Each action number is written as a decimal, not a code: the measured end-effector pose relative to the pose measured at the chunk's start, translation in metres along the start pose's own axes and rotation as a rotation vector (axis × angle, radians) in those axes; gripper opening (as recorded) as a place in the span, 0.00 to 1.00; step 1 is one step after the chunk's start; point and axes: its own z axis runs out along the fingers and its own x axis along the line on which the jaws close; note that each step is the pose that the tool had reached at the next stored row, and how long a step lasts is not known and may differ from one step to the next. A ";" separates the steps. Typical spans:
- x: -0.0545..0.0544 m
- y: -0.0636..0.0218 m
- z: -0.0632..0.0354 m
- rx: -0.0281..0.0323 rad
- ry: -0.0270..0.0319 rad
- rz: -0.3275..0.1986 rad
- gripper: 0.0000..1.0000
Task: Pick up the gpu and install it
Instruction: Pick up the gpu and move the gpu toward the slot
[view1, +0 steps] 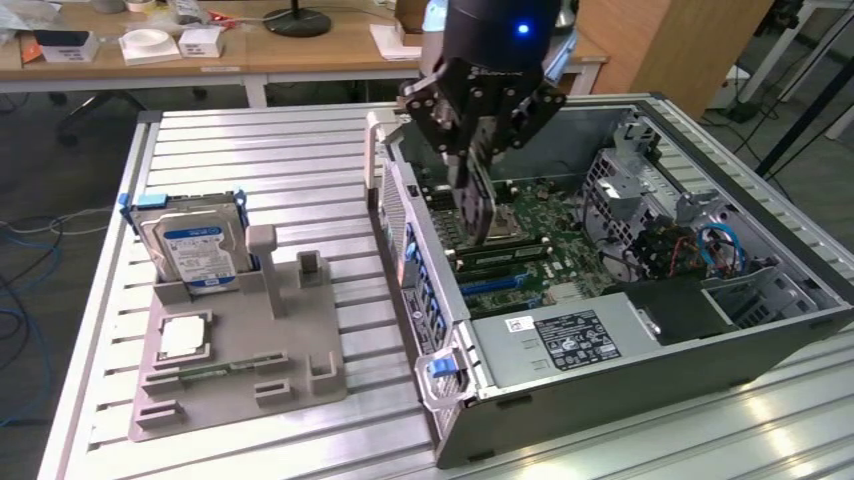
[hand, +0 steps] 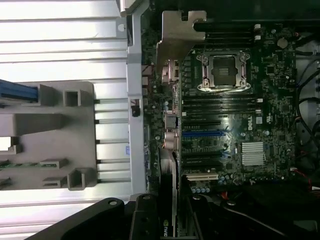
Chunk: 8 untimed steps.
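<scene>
Black gripper (view1: 478, 140) (hand: 172, 222) clamps, jaws narrowed, the thin black gpu card (view1: 475, 205) (hand: 170, 150); it hangs edge-on, long axis roughly level, over the green motherboard (view1: 550, 232) (hand: 270, 100) inside the open grey case (view1: 601, 410) (hand: 135, 100); the wrist view adds its silver bracket (hand: 180, 32), farthest from the gripper.

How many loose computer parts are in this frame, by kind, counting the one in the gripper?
gpu: 1, held by the gripper over the open case
hard drive: 1
processor chip: 1
memory stick: 1
Total: 4
</scene>
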 end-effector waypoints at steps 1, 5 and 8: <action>-0.005 0.0003 0.0001 0.0000 0.0001 0.000 0.27; -0.023 0.0015 0.0006 0.0000 0.0000 0.000 0.27; -0.037 0.0024 0.0009 0.0000 0.0000 0.000 0.27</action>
